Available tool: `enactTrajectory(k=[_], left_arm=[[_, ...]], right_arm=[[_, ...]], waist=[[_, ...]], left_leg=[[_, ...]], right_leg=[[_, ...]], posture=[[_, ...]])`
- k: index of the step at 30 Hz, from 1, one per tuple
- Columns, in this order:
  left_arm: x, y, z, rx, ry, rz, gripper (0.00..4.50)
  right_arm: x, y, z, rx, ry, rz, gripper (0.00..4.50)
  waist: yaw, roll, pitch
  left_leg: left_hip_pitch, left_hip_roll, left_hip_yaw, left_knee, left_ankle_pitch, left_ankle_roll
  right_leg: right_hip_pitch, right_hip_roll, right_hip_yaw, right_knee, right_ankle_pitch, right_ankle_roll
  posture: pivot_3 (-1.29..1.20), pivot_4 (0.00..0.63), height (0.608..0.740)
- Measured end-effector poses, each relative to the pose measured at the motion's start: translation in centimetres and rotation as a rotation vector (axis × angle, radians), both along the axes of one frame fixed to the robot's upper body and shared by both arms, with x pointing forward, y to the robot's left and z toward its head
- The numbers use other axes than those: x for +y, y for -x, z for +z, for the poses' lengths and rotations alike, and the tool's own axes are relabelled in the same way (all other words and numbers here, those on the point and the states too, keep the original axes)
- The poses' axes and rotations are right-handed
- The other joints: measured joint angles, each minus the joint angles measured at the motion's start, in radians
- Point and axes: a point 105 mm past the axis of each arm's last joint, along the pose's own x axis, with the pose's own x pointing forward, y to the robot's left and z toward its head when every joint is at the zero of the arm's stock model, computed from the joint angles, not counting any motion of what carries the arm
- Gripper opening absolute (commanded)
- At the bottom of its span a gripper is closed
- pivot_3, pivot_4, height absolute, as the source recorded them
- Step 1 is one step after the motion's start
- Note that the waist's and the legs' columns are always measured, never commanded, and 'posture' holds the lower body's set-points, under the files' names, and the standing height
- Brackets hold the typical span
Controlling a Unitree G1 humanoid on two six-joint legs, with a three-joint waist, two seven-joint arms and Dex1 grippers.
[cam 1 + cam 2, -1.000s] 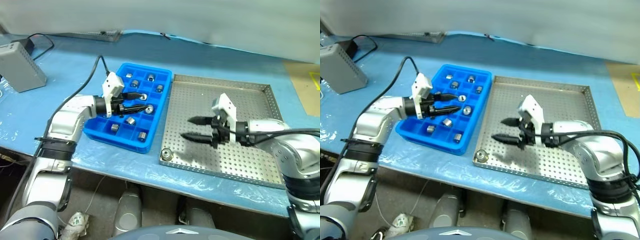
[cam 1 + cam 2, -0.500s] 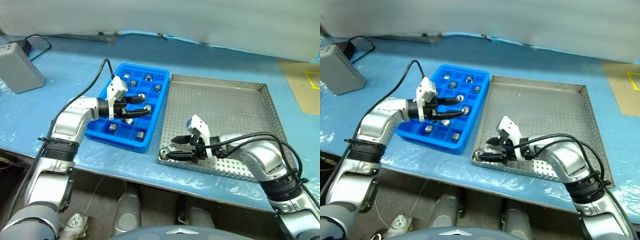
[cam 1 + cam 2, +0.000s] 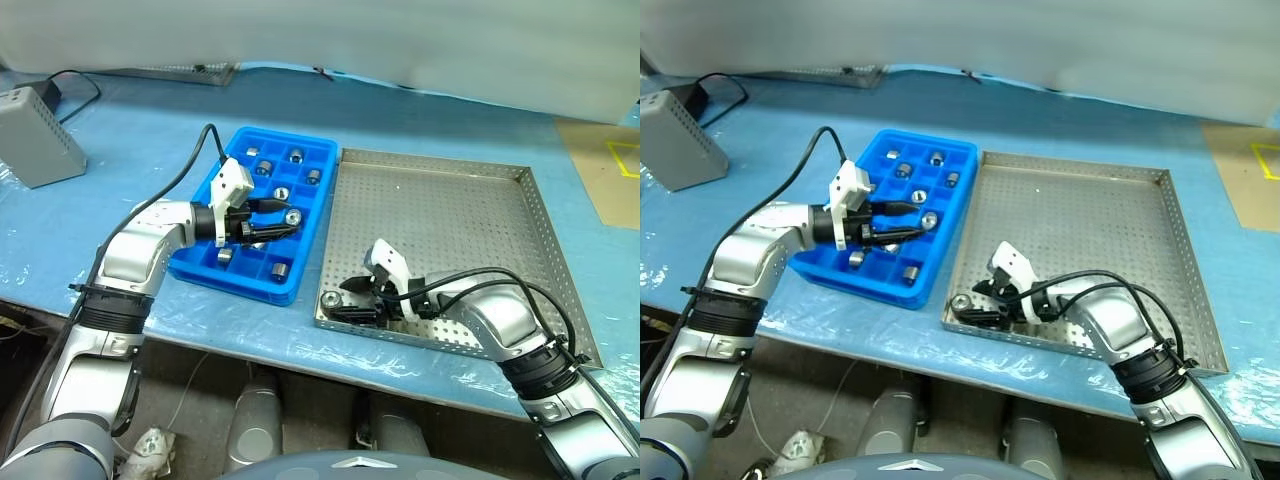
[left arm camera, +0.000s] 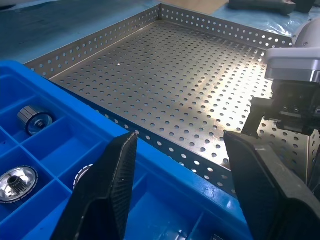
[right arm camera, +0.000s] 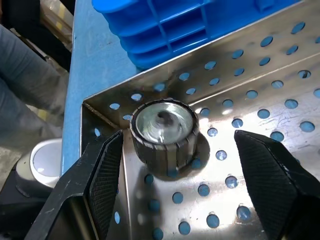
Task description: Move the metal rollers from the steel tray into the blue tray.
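Roller (image 5: pixel 163 131) shiny, ribbed, upright, dark-centred

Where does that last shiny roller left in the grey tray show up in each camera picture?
Left eye: roller, steel tray's near-left corner.
Right eye: same corner.
Left wrist: not in it.
Right wrist: centre, between the open claw fingers.
Shared landmark: blue tray.

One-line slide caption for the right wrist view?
Open right gripper straddling a shiny ribbed metal roller in the corner of the perforated grey steel tray, beside the bright blue plastic tray.
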Motion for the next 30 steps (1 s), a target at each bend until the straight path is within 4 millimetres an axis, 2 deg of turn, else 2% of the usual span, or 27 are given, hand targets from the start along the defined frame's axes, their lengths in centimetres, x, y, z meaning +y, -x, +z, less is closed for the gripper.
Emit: enactTrajectory(k=[10,13,17,27,30], left_arm=[[-0.3,-0.2,-0.1,0.0,0.013,0.011,2.91],[-0.4,-0.2,-0.1,-0.001,0.015,0.014,2.91],[-0.4,-0.3,-0.1,-0.002,0.015,0.02,2.91],[-0.6,-0.4,-0.1,-0.008,0.027,0.023,2.91],[-1.1,-0.3,0.0,-0.001,0.056,0.011,2.91]], right_arm=[[0.6,-0.4,-0.1,-0.022,0.003,0.003,3.68],[0.5,-0.5,-0.1,-0.027,0.009,0.006,3.13],[0.0,-0.5,-0.3,-0.025,0.029,0.008,1.71],[0.0,-0.8,-0.3,-0.04,0.03,-0.002,1.62],[-1.4,-1.4,0.4,-0.058,0.044,-0.066,1.62]], waist=[[0.0,0.0,0.0],[0.0,0.0,0.0],[0.001,0.0,0.0],[0.0,0.0,0.0],[0.005,0.0,0.0]], left_leg=[[0.0,0.0,0.0,0.0,0.0,0.0],[0.0,0.0,0.0,0.0,0.0,0.0],[0.0,0.0,0.0,0.0,0.0,0.0],[0.0,0.0,0.0,0.0,0.0,0.0],[-0.001,0.0,0.0,0.001,0.0,0.0]], right_leg=[[0.0,0.0,0.0,0.0,0.0,0.0],[0.0,0.0,0.0,0.0,0.0,0.0],[0.0,0.0,0.0,0.0,0.0,0.0],[0.0,0.0,0.0,0.0,0.0,0.0],[0.0,0.0,0.0,0.0,0.0,-0.001]], posture=[[0.18,0.15,0.74],[0.18,0.15,0.74],[0.18,0.15,0.74],[0.18,0.15,0.74],[0.17,0.15,0.74]])
